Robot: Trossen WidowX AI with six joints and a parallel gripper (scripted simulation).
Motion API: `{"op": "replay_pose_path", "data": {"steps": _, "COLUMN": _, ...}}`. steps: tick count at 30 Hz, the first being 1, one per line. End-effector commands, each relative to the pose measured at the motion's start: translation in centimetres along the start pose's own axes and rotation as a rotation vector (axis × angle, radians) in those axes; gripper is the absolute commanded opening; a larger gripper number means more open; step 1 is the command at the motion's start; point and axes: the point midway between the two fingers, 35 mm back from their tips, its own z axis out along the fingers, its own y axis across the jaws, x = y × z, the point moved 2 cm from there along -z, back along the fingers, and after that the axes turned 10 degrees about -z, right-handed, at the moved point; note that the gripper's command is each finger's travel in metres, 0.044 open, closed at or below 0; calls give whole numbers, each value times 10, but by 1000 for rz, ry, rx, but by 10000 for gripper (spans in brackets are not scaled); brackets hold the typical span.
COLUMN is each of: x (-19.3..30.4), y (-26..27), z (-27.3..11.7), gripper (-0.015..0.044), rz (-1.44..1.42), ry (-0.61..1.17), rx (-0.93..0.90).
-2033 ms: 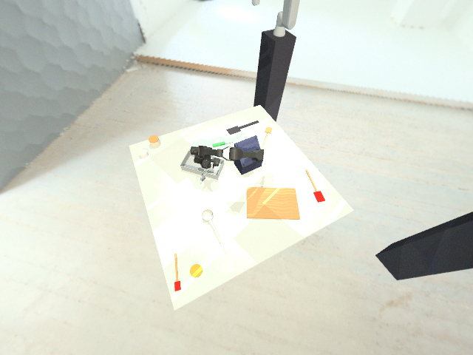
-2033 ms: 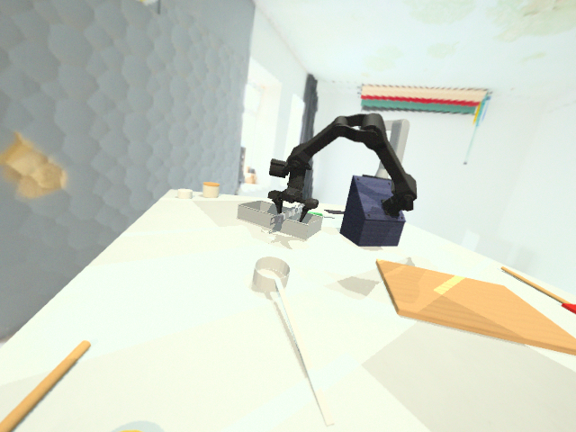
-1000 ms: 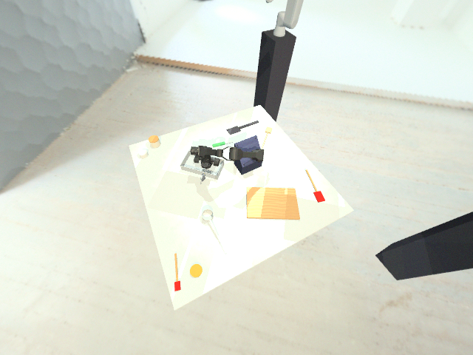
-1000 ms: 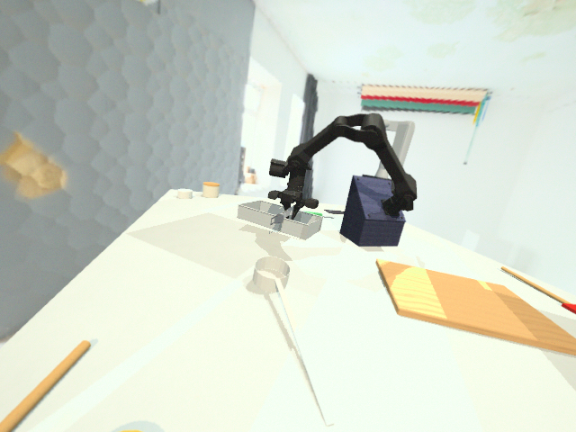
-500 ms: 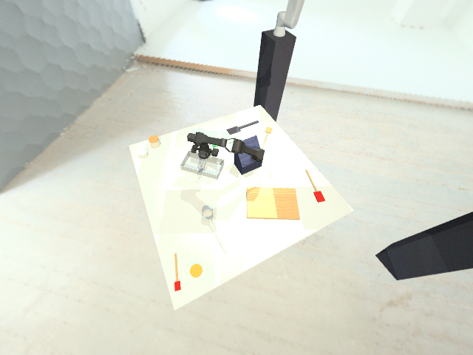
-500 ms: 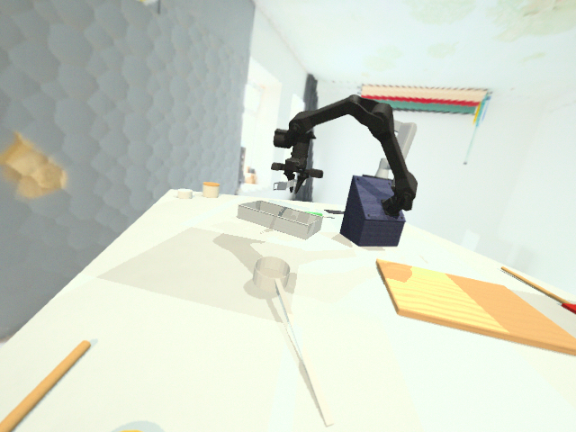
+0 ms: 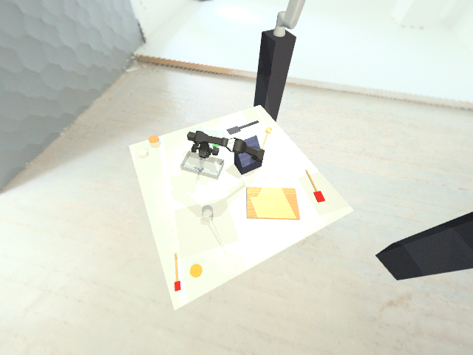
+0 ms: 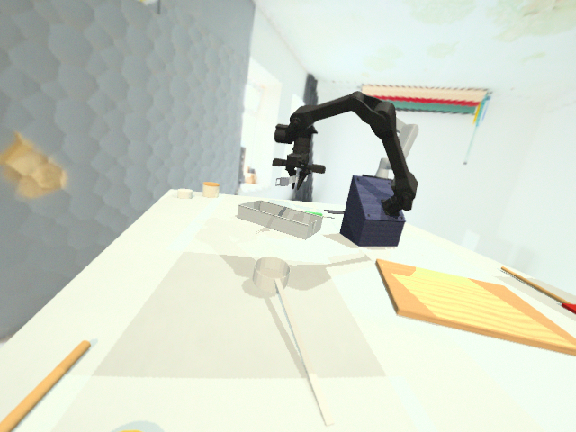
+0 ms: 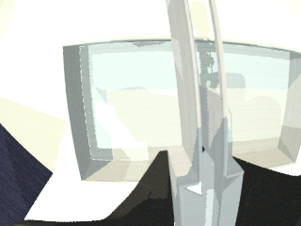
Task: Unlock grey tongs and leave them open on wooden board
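The gripper is shut on the grey tongs and holds them above the roasting tin. The tongs look roughly level, with a looped end sticking out to the left in the exterior view. In the wrist view their two arms lie close together with a narrow gap and run up across the tin. The lock and the far ends are not clear to see. The wooden board lies flat, away from the gripper, with nothing on it.
The dark blue arm base stands beside the tin. A pan with a long handle stands nearer the exterior camera. A dark spatula lies behind the base. Red-ended tools lie near the edges.
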Motion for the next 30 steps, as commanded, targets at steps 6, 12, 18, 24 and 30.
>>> {"op": "replay_pose_path", "data": {"steps": 6, "x": -60, "y": 12, "z": -8, "gripper": -150, "rz": -101, "ry": 16, "rx": 16}}
{"op": "replay_pose_path", "data": {"steps": 12, "x": -100, "y": 26, "z": -10, "gripper": -150, "rz": -175, "ry": 24, "rx": 21}}
{"op": "replay_pose_path", "data": {"steps": 18, "x": -138, "y": 44, "z": -11, "gripper": -150, "rz": -249, "ry": 28, "rx": 24}}
{"op": "replay_pose_path", "data": {"steps": 24, "x": -174, "y": 67, "z": -11, "gripper": -150, "rz": -328, "ry": 26, "rx": 25}}
{"op": "replay_pose_path", "data": {"steps": 30, "x": -207, "y": 94, "z": -9, "gripper": -150, "rz": -408, "ry": 20, "rx": 23}}
